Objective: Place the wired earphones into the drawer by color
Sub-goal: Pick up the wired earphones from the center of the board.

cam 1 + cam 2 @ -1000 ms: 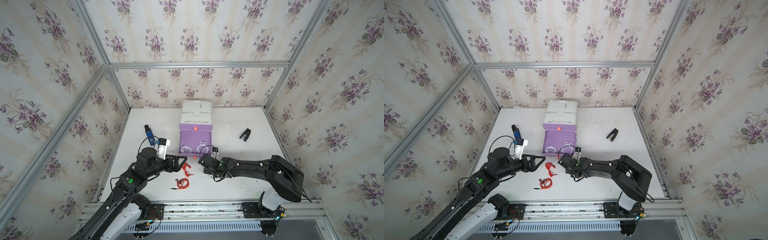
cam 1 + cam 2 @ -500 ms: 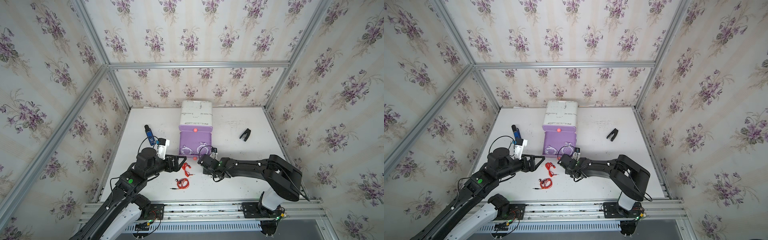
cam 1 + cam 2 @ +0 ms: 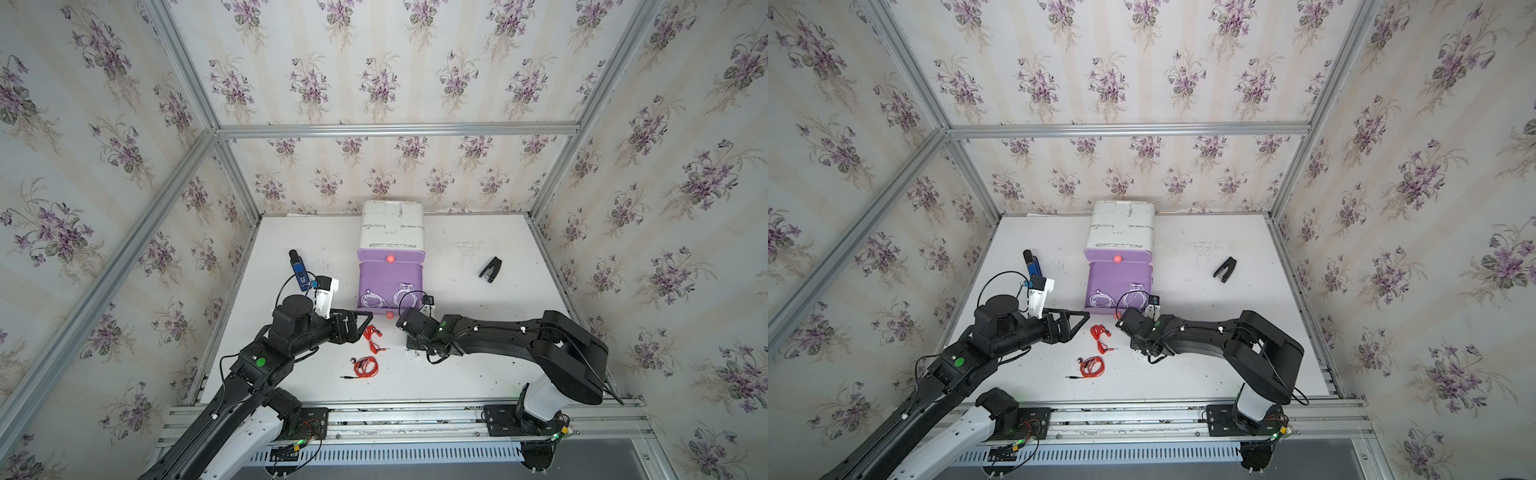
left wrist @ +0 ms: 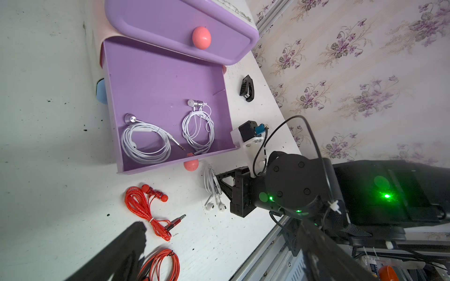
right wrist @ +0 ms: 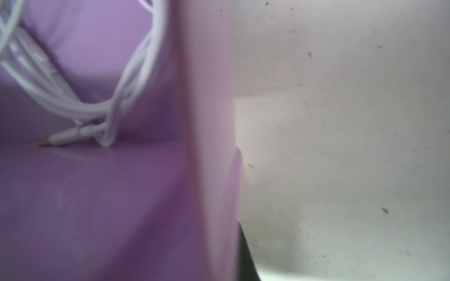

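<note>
Hovering with left jaws released just left of the far red earphones (image 3: 371, 337), beyond the near red earphones (image 3: 365, 368) on the counter (image 3: 478, 374). Clenching right jaws beside loose white earphones (image 4: 213, 188) just near of the open purple drawer (image 4: 158, 80); impossible to tell whether pinching the cord. Housing left white coil (image 4: 146, 143) and right white coil (image 4: 198, 131) inside, toward the near wall.

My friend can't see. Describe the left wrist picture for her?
An open purple drawer holds two white earphone sets. On the white table before it lie two red sets, and the right gripper is shut on a third white set.
</note>
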Robot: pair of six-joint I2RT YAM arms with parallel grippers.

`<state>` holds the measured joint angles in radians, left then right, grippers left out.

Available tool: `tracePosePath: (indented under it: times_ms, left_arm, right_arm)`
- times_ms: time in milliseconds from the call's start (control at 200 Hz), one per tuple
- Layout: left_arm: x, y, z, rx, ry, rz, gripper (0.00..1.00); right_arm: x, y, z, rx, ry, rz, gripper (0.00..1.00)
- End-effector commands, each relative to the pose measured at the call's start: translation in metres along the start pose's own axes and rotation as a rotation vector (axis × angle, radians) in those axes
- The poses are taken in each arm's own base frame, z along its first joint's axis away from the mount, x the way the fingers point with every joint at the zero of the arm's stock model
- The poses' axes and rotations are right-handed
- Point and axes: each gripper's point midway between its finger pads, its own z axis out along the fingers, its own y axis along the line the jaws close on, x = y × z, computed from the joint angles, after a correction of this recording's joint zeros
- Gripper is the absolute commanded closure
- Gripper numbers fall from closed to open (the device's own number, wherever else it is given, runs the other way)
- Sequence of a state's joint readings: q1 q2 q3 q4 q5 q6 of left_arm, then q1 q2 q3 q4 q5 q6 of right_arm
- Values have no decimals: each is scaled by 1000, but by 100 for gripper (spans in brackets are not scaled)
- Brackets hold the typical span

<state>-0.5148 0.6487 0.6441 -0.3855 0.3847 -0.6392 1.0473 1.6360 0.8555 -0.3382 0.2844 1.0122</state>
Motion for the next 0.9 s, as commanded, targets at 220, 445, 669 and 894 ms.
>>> tracePosePath:
  times_ms: [220,445,669,894]
  left_arm:
    - [-5,-2,0,-1,-12,14,1]
    - [-5,-4,-1,4,-1,13,0]
    - [-1,-10,0,38,27,-6,0]
    - [6,-24,9,144,64,-95,0]
  right_arm:
    - [-6,-4,-18,15,-6,-28,97]
    - [-8,-1,-32,-30,-5,-33,98]
    - [-10,1,-57,-132,-24,-9,98]
    - [-19,12,-94,-270,-56,-18,98]
